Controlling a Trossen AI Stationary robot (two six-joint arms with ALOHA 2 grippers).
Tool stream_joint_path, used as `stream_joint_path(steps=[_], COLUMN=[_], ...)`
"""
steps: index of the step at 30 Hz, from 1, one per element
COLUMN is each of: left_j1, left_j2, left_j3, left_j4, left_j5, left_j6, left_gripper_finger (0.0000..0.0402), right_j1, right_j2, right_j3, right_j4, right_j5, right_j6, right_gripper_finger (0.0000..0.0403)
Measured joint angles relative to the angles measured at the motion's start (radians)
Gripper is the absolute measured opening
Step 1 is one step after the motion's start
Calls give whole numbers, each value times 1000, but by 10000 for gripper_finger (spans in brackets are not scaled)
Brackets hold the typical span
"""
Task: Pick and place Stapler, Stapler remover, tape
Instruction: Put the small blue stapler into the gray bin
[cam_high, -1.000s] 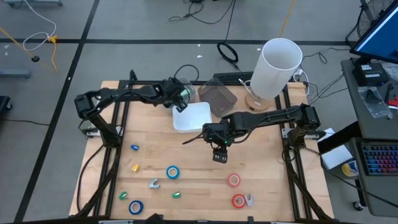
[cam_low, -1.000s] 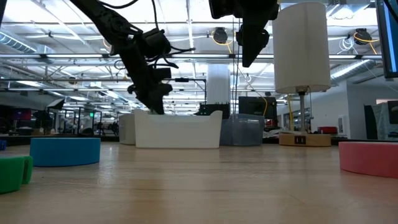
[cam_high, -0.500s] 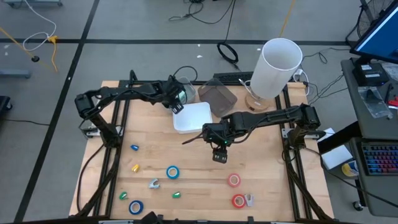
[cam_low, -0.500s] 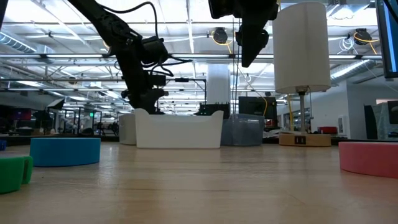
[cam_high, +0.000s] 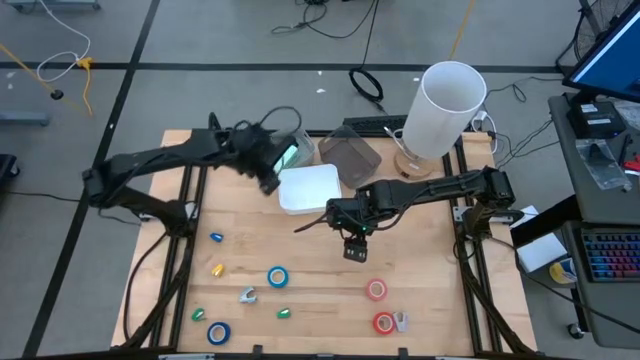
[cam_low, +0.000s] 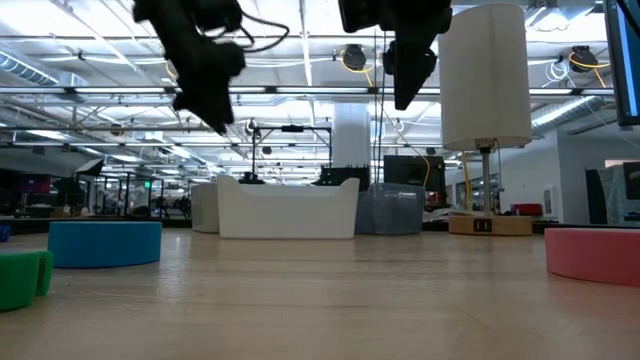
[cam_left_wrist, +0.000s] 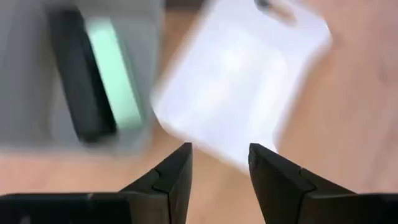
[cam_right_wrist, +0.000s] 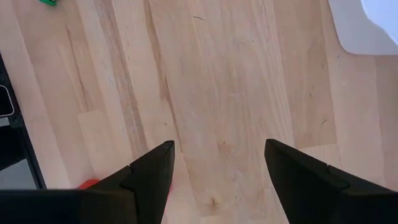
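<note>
Clear bin holds a green object; both end effectors (cam_left_wrist: 219, 163) (cam_right_wrist: 217, 163) gape, holding nothing.

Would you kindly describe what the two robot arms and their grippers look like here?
Both arms are black, slim and jointed, with thin black cables looping alongside. The left gripper ends in two matte black, wedge-shaped fingers tapering to blunt tips. The right gripper has matching broader-looking black fingers with angular facets. No markings are visible.

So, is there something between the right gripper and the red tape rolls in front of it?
Nothing visible. The right gripper hangs open above bare wood, and the table between it and the two red tape rolls carries no object.
</note>
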Motion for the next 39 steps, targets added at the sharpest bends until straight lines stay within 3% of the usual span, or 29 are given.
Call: stream_joint_path(steps=[6, 9, 14, 17, 27, 33, 39], left_j1=[-193, -299, -468, -546, -700, -730, -733], left_j2=[-98, -115, -116, -117, -116, -118, -119], left_j3=[-1, -2, -42, -104, -363, -380, -380], left_j4=[-217, -303, -449, -486, -457, -429, -431], left_j5=[-4, -39, -125, -139, -133, -135, -97], left_j6=[-203, -325, -486, -536, -508, -324, -204], left_gripper_finger=[156, 156, 156, 156, 156, 156, 156], right_j1=[4, 19, 58, 74, 91, 91, 91], right_j2=[-9, -37, -142, -236, -597, -780, -895], right_j3=[-2, -16, -91, -182, -586, -792, -931], right_j4=[-4, 7, 54, 127, 503, 732, 922], right_j5=[14, 84, 204, 208, 205, 196, 81], right_j6=[-35, -45, -47, -32, 142, 237, 276], right_gripper_finger=[241, 242, 242, 243, 243, 244, 244])
